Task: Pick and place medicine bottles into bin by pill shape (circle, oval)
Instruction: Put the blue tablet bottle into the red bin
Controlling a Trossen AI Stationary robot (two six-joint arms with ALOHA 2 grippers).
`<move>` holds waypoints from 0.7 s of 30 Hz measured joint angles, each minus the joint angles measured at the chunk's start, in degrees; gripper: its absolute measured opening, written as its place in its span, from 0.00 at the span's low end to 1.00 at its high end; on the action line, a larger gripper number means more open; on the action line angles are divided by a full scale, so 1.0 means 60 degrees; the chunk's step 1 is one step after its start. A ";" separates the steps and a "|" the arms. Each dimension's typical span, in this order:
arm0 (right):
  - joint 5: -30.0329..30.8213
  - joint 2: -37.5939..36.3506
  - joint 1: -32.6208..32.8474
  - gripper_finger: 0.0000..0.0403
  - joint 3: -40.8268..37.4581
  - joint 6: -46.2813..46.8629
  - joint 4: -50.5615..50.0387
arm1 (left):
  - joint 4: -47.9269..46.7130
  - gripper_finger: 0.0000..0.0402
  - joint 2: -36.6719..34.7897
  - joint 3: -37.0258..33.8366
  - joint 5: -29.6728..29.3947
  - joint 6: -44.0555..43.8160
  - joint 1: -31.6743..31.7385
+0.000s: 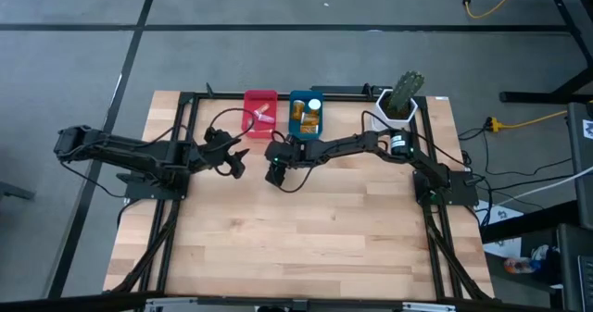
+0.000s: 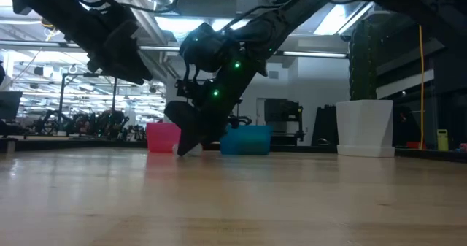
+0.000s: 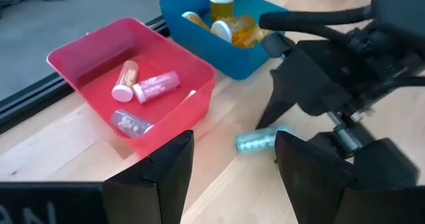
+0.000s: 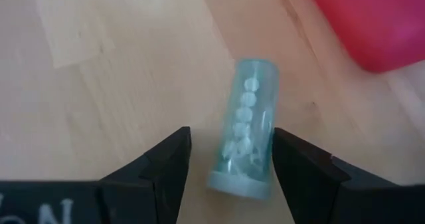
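A small teal-tinted clear bottle with round white pills lies on its side on the wood table, just in front of the red bin; it also shows in the left wrist view. My right gripper is open and low over the bottle, one finger on each side of it and its cap end nearest; I see no touch. In the high view my right gripper is at the table's middle, near the bins. My left gripper is open and empty, hovering just left of it and facing the bins.
The red bin holds four small bottles. The blue bin beside it holds orange bottles with white caps. Both stand at the table's far edge. A white pot with a cactus stands at the far right. Bare wood lies toward the near edge.
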 joint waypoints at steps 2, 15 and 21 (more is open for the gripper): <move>-0.0065 -0.0004 -0.0004 0.52 0.0004 0.0001 0.0008 | -0.0007 0.51 -0.0015 -0.0002 0.0000 0.0000 -0.0002; -0.0111 -0.0004 0.0007 0.41 0.0004 0.0211 0.0038 | -0.0133 0.51 -0.0008 -0.0002 0.0011 0.0000 -0.0011; -0.0109 -0.0002 0.0007 0.29 0.0004 -0.0058 0.0083 | -0.0142 0.51 -0.0008 -0.0002 0.0018 0.0003 -0.0011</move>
